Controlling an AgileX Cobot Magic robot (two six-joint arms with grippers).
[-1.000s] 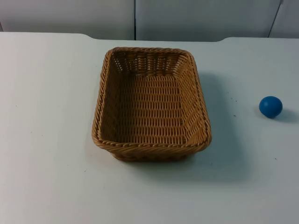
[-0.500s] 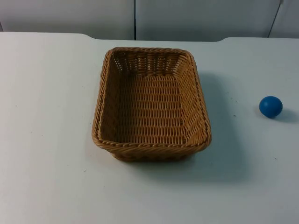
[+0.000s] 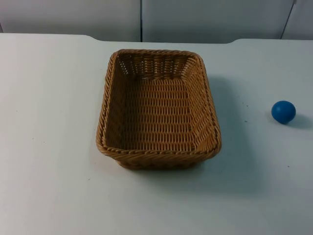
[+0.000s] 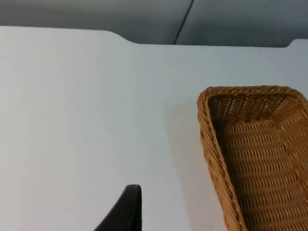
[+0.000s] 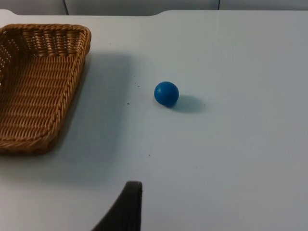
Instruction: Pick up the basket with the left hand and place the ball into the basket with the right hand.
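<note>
Left gripper [image 4: 126,211] poised above the table, right gripper [image 5: 126,209] likewise, one black fingertip each

The basket [image 3: 159,110] is woven tan wicker, ribbed and rough; the ball [image 3: 283,111] looks smooth matt blue; the table [image 3: 49,122] is smooth white.

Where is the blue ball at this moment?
In the top view the blue ball lies on the white table, near the picture's right edge, apart from the wicker basket to its left.

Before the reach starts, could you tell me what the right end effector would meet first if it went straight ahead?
Probably bare table; the blue ball sits slightly off its line, the basket well aside. Depth is uncertain.
</note>
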